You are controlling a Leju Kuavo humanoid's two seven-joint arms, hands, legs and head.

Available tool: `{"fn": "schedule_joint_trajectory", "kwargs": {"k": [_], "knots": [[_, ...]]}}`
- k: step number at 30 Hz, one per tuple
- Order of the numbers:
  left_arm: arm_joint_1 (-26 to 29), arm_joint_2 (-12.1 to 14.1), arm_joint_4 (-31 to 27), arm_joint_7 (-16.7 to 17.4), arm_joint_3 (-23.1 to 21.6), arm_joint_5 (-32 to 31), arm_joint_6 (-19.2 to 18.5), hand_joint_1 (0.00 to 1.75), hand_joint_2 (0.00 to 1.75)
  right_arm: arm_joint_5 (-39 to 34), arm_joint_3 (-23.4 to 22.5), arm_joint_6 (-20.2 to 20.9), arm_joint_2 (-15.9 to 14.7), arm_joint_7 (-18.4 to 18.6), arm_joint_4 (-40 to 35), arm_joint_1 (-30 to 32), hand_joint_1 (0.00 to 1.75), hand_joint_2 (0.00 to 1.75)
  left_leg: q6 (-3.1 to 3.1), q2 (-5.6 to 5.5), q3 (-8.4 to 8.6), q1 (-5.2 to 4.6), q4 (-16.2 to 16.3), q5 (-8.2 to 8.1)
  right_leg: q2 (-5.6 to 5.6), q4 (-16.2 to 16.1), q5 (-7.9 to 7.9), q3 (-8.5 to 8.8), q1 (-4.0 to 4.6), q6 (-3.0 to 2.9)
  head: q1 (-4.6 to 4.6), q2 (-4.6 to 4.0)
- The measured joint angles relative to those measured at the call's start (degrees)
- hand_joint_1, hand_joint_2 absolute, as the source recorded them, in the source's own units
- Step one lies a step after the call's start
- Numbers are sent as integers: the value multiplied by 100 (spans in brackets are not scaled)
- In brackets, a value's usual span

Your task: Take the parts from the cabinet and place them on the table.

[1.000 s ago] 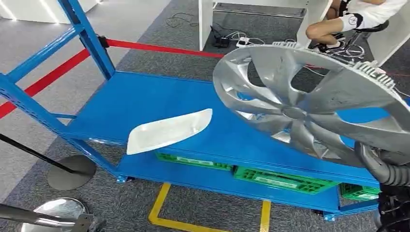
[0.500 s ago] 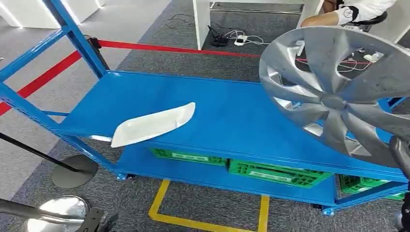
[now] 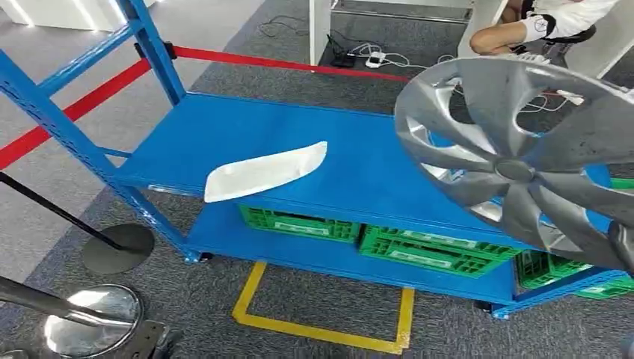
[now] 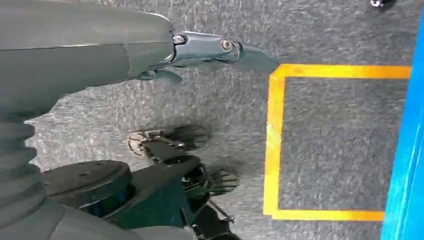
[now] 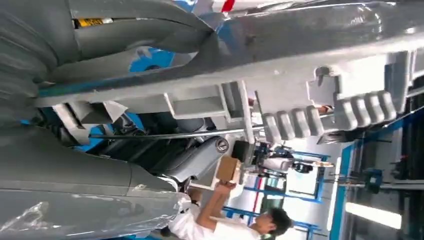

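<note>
The right hand (image 5: 165, 150) is gripping the silver wheel cover (image 3: 523, 157) by its rim at the right of the frame, above the blue shelf (image 3: 359, 161); the left hand (image 4: 210, 50) is hanging open over the floor. Keeping the cover tilted clear of the shelf edge and blue post (image 3: 153, 48) should help, and the white part (image 3: 265, 172) is lying near the front edge.
</note>
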Motion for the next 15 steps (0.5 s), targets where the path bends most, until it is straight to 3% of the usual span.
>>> {"fn": "schedule_joint_trajectory", "kwargs": {"k": [1, 2, 3, 4, 5, 6, 7, 8, 9, 11, 12, 13, 15], "knots": [[-10, -24, 37, -6, 2, -6, -37, 0, 175, 0, -4, 9, 0, 17, 0, 1, 175, 175, 2, 2, -58, -9, 3, 47, 0, 362, -130, -46, 1, 7, 9, 0], [-14, -48, 67, -17, 4, -30, -48, 0, 175, -2, -4, 17, 0, 35, 2, 3, 175, 175, 0, 2, -104, -17, 5, 82, 0, 470, -93, 12, 2, 8, 0, 0], [-22, -76, 94, -20, 4, -59, -63, 0, 175, -19, -4, 35, 0, 50, 4, 4, 175, 175, -3, 2, -151, -19, 10, 120, 0, 348, 43, 189, 6, 4, 9, 0], [-27, -96, 109, -20, 7, -66, -63, 0, 175, -35, -4, 59, 0, 66, 4, 3, 175, 175, -15, 1, -192, -18, 13, 155, -1, -29, 228, 494, 11, -5, 2, 0], [-30, -114, 124, -20, 7, -72, -63, 0, 175, -39, -4, 70, 0, 70, 4, 0, 175, 175, -33, 1, -227, -16, 16, 185, -4, -617, 377, 920, 12, -10, 7, 0], [-36, -120, 138, -20, 9, -79, -63, 0, 175, -53, -7, 87, 0, 72, 4, -14, 175, 175, -64, -1, -245, -16, 27, 216, -15, -1153, 255, 1223, 12, -17, 4, 0], [-38, -118, 149, -20, 22, -90, -59, 0, 175, -68, -9, 105, 0, 76, 7, -17, 175, 175, -92, -4, -288, -42, 38, 244, -16, -1389, 162, 1441, 43, -23, 7, 0], [-42, -114, 155, -17, 31, -107, -46, 0, 175, -96, -22, 114, -2, 81, 9, 1, 175, 175, -114, -2, -287, -38, 35, 296, 2, -1356, 204, 1397, 51, -86, -11, 0], [-43, -114, 157, -17, 37, -125, -33, 0, 175, -120, -28, 133, -2, 83, 13, 6, 175, 175, -137, -7, -296, -30, 43, 329, 9, -1369, 212, 1374, 56, -105, 29, 0], [-30, -94, 164, -7, 52, -138, -26, 0, 175, -159, -39, 179, -2, 105, 13, 29, 175, 175, -199, -15, -324, -34, 16, 407, 8, -1392, 287, 1300, 46, -204, 27, 0], [-27, -92, 164, -2, 55, -160, -19, 0, 175, -192, -61, 208, -4, 118, 13, 25, 175, 175, -234, -26, -378, -20, 61, 298, -3, -1399, 330, 1285, 26, -258, 28, 0], [-20, -90, 166, 7, 55, -184, -19, 0, 175, -242, -81, 238, -4, 129, 13, 38, 175, 175, -281, -24, -464, -15, 299, 27, -6, -1399, 366, 1242, 22, -308, -20, 0], [-16, -98, 173, 20, 55, -219, -48, 0, 175, -291, -114, 304, -4, 162, 11, 99, 175, 175, -345, -24, -791, 26, 1262, -575, -16, -1397, 442, 1147, 27, -332, -24, 0]]}}
